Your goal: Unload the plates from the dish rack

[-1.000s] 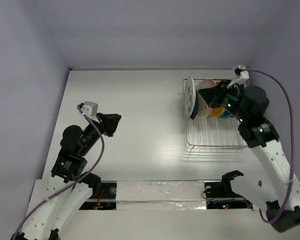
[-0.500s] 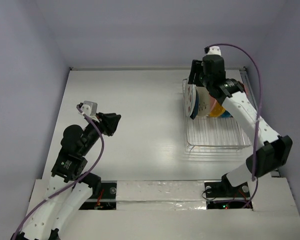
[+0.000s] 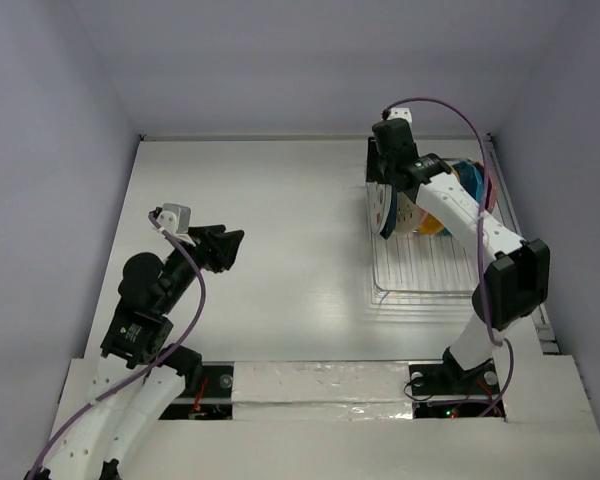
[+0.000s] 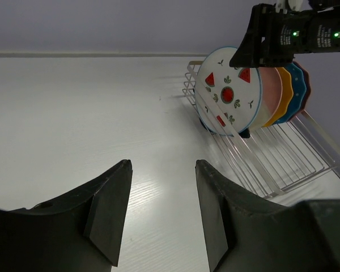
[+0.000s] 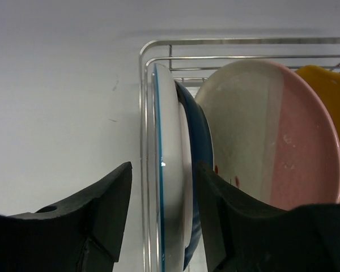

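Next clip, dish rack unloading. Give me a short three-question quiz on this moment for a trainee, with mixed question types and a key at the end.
1. True or false: the left hand is gripping a plate.
2. Where does the white fruit plate stand? A: upright at the end of the rack toward the left hand. B: upright in the middle of the rack. C: lying flat in the rack.
3. Which hand has its open fingers on either side of that plate's rim?
Key: 1 false, it is open and empty; 2 A; 3 the right hand.
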`<action>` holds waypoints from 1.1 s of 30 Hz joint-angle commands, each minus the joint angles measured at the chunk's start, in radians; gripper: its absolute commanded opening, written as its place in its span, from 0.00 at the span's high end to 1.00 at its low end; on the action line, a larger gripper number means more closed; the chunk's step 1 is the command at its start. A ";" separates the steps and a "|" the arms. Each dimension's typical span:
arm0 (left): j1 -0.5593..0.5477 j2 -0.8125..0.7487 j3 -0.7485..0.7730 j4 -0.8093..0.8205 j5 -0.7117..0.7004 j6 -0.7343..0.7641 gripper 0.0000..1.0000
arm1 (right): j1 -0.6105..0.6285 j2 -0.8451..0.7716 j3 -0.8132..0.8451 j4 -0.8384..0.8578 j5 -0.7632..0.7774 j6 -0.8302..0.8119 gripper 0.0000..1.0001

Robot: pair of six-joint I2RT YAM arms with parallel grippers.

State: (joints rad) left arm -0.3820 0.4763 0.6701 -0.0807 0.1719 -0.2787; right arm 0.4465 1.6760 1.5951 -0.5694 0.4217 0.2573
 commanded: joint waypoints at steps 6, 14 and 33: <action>0.006 -0.021 0.037 0.030 0.012 -0.002 0.54 | 0.012 0.053 0.065 -0.056 0.178 -0.016 0.55; 0.006 -0.025 0.037 0.030 0.014 -0.002 0.54 | 0.098 0.088 0.170 -0.124 0.322 -0.044 0.84; 0.006 -0.038 0.039 0.027 0.008 -0.002 0.54 | 0.167 -0.051 0.281 -0.115 0.470 -0.119 1.00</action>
State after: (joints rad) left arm -0.3794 0.4473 0.6701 -0.0807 0.1753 -0.2787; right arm 0.6041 1.7462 1.8084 -0.7853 0.8131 0.1543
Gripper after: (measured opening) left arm 0.458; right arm 0.206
